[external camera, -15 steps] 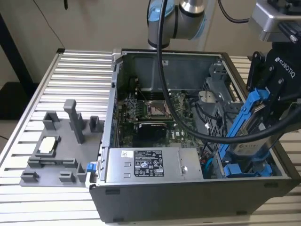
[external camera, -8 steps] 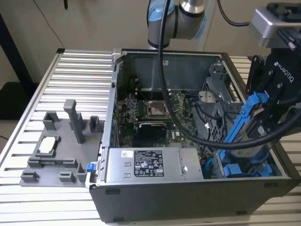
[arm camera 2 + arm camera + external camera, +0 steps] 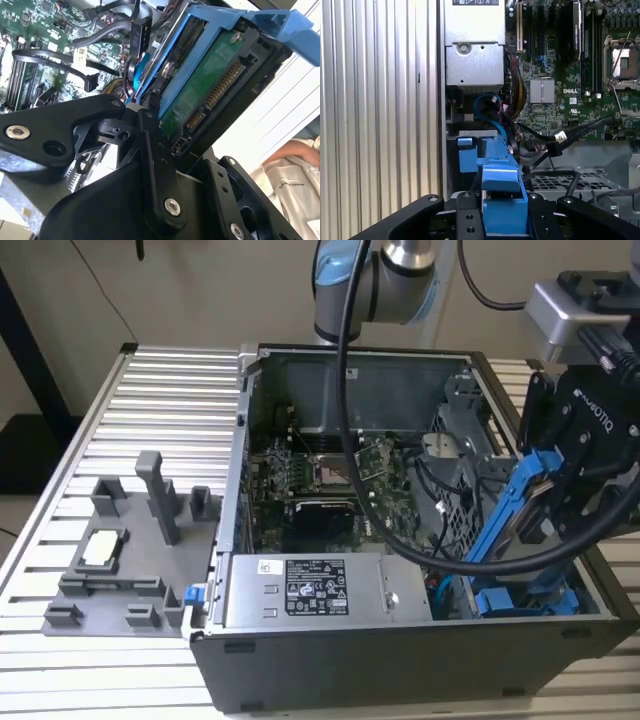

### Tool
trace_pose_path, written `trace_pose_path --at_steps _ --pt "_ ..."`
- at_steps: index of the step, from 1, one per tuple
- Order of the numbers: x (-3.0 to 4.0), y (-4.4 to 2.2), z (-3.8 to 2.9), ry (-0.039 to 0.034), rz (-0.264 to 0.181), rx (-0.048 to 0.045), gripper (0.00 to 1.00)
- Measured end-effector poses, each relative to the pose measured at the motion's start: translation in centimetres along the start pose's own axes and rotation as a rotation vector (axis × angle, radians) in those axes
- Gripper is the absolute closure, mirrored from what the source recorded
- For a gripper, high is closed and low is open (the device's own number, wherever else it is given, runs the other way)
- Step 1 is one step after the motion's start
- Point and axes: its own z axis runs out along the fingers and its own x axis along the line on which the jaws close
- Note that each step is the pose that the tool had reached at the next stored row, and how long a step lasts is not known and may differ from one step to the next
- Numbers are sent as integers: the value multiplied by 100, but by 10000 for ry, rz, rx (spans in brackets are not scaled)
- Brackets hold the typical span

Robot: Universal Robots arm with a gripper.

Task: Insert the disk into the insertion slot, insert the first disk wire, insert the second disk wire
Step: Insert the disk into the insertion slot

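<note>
Silver arm (image 3: 405, 254), blue joint cap (image 3: 332, 272), black cable (image 3: 345, 350), black tool (image 3: 542, 515)

Gripper (image 3: 548, 520) clamps disk (image 3: 200, 90) btw fingers — wrist tilted

fixture tray (image 3: 140, 562) on slatted table (image 3: 170, 400), beside open case (image 3: 400, 665) | power-supply box (image 3: 310, 590) inside case | motherboard (image 3: 320, 470) behind it

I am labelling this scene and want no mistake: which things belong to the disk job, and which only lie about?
Job: disk, held tilted in the part-open gripper; insertion slot in the drive cage; black cable with connector.
Not needed: grey fixture tray; power-supply box; motherboard.
</note>
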Motion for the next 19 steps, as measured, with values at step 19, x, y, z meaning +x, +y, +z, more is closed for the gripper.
trace_pose_path --at_steps 19 --pt "14 -16 232 -38 -37 0 67"
